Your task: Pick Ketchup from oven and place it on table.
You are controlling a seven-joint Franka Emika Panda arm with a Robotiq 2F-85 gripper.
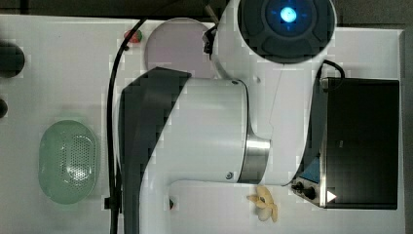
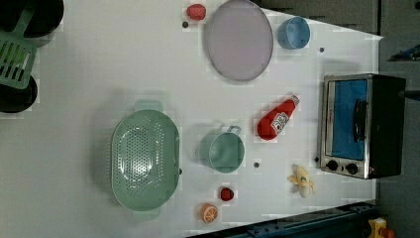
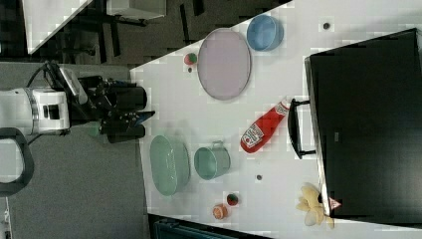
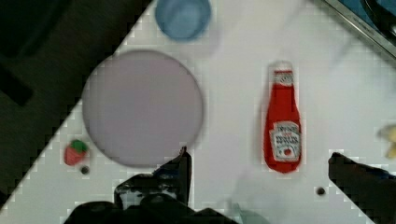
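Ketchup (image 2: 276, 120): lying flat on table (image 2: 99, 74), just beside closed oven (image 2: 359, 126).
Gripper (image 4: 259, 163): fingers spread wide, holding nothing.

Oven (image 4: 369, 18) cut off; arm-hidden table (image 1: 63, 63)

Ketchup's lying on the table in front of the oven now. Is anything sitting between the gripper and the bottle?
Nothing visible does. In the wrist view the open gripper hangs above the Ketchup, which lies flat on bare table. The lilac plate lies off to one side, the oven beyond the cap, both apart from it.
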